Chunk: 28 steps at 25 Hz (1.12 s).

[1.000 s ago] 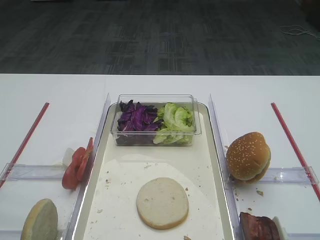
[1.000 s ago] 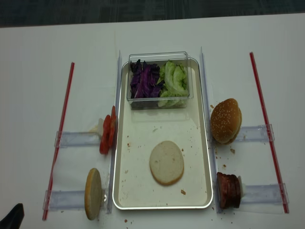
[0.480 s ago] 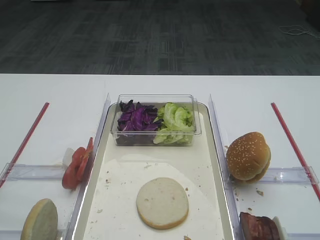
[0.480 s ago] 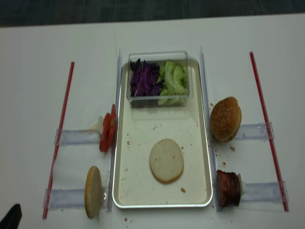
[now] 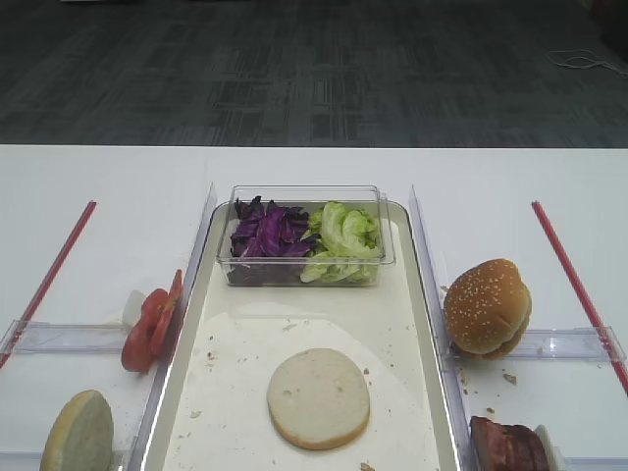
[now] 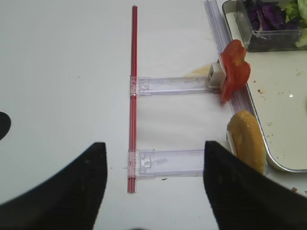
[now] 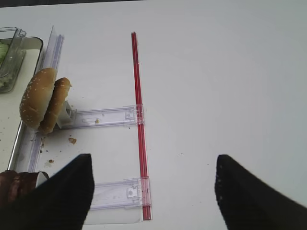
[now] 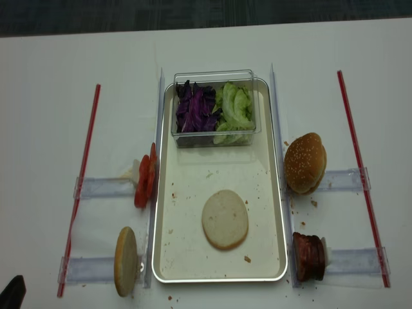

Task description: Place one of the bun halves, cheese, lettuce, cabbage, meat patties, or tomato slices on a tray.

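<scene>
One bun half [image 5: 319, 397] lies flat, cut face up, on the near part of the tray [image 5: 407, 324]. The other bun half [image 8: 125, 261] stands on edge left of the tray, next to the tomato slices [image 8: 145, 177]. Cabbage [image 5: 267, 235] and lettuce [image 5: 341, 240] fill a clear box at the tray's far end. The meat patties [image 8: 309, 255] stand right of the tray. No cheese is in view. My left gripper [image 6: 153, 158] hovers open and empty over the table left of the standing bun half [image 6: 245, 140]. My right gripper [image 7: 153, 163] is open and empty right of the patties [image 7: 14, 184].
A whole sesame bun [image 5: 487, 306] stands on a clear holder right of the tray. Red strips [image 8: 82, 174] [image 8: 360, 174] and clear plastic rails [image 6: 168, 85] lie on the white table on both sides. Crumbs dot the tray and the table.
The dark tip of my left arm at the bottom left of the realsense view has slid a little to the left. The food has not moved.
</scene>
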{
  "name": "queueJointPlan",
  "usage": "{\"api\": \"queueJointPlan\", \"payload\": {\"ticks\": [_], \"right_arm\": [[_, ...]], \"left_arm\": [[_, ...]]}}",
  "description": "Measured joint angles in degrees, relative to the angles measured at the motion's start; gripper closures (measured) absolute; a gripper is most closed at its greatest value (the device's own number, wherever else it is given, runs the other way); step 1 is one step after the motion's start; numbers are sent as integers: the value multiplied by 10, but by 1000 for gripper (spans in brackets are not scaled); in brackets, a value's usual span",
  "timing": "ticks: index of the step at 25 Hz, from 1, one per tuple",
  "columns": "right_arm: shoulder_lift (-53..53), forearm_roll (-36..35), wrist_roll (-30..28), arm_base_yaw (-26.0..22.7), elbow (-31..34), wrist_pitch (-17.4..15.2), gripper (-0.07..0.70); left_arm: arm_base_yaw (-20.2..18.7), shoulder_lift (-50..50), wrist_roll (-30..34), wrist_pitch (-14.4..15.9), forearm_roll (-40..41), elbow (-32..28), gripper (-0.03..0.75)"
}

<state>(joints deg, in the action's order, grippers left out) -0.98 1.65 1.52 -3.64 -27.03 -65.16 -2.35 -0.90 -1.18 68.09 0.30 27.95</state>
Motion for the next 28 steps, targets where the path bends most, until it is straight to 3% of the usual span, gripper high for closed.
{"api": "queueJointPlan", "payload": {"ticks": [28], "right_arm": [[0,0,0,0,0,0,101]], "left_arm": [[0,0,-1,0,0,0,300]]}}
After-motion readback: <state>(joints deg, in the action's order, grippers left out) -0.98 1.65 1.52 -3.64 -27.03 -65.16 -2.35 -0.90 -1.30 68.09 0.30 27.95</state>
